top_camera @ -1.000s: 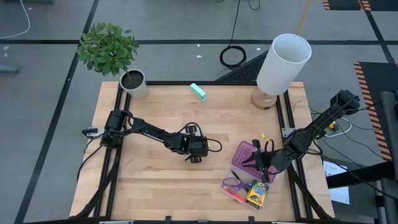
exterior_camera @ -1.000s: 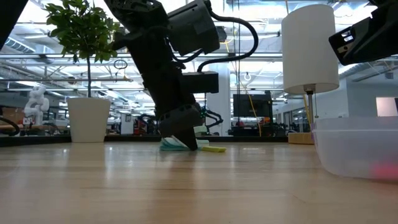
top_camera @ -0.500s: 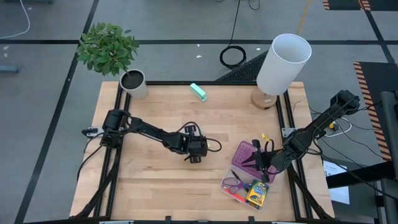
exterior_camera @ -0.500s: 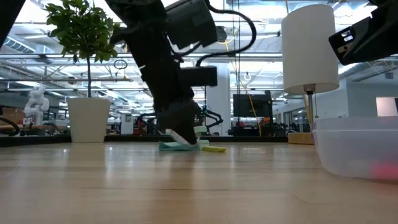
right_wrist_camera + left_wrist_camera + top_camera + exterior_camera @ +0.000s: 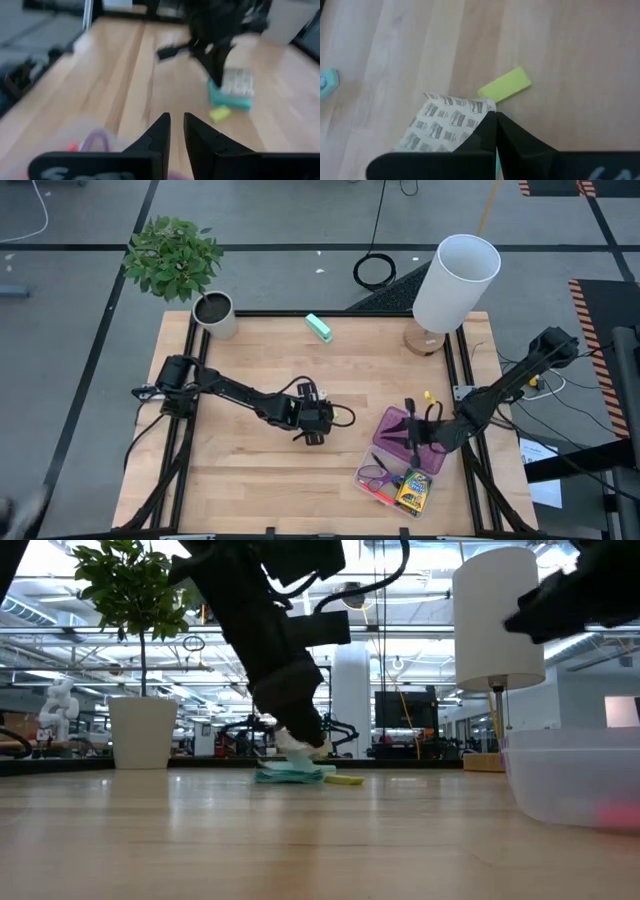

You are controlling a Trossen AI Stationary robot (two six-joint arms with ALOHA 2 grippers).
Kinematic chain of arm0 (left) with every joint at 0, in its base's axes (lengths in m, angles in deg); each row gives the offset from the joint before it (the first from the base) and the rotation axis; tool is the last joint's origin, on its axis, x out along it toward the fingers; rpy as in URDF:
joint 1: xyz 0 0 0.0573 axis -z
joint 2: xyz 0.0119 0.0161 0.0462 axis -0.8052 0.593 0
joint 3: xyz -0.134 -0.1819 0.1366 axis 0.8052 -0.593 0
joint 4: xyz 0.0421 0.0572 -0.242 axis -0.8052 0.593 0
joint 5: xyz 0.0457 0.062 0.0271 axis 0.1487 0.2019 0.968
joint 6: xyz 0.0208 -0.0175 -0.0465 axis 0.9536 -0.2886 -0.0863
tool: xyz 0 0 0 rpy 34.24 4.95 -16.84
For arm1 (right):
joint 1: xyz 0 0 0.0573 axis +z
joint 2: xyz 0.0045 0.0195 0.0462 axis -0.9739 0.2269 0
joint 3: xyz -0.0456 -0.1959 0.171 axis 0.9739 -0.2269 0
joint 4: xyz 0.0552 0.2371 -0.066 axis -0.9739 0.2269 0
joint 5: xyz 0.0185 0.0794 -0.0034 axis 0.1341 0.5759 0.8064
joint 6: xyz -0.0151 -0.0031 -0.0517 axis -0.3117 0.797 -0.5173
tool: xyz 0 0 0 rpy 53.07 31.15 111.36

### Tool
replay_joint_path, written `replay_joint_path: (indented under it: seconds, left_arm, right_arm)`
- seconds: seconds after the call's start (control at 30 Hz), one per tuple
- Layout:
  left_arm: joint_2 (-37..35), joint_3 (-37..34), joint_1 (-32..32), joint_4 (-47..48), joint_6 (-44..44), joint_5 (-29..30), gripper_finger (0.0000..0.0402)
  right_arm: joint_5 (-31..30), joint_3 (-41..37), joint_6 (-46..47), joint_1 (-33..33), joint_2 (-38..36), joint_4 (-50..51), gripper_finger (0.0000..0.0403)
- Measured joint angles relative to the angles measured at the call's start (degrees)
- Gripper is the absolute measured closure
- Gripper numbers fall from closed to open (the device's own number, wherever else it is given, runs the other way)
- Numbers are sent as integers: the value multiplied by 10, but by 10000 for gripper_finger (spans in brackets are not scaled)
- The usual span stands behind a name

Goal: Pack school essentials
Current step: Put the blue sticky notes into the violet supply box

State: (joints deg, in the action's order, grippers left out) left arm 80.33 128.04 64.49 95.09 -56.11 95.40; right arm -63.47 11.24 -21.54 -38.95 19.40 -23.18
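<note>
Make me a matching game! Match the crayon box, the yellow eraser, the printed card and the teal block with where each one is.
Things:
1. crayon box
2. yellow eraser
3. printed card
4. teal block

Places:
A. pinched in the left gripper
B. at the table's far edge
C. in the clear bin
D. flat on the table, by the card

Pairs: 1-C, 2-D, 3-A, 4-B.

The right gripper is moving over the purple tray.

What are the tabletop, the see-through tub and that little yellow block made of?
The tabletop looks like pale wood with an even, low-sheen finish: parallel plank seams and grain show. The tub appears to be frosted translucent plastic, since colours show dimly through its wall. The yellow block looks matte and soft-edged, probably rubber, though the pictures cannot settle that.
</note>
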Motion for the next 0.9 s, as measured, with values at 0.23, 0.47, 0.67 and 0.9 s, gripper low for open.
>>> replay_joint_path:
  seconds: [0.23,0.47,0.67,0.9]
  left_arm:
    - [0,-1,3,11,-30,-44,382]
    - [-40,-1,5,56,-65,-44,332]
    - [-83,-3,-19,108,-37,20,305]
    - [-82,-98,-102,-22,30,-65,318]
  right_arm:
    - [16,4,-31,-63,93,-152,327]
    - [58,58,-26,-142,181,-164,302]
    - [153,140,-64,-206,254,-134,301]
    - [180,270,-249,-227,331,77,302]
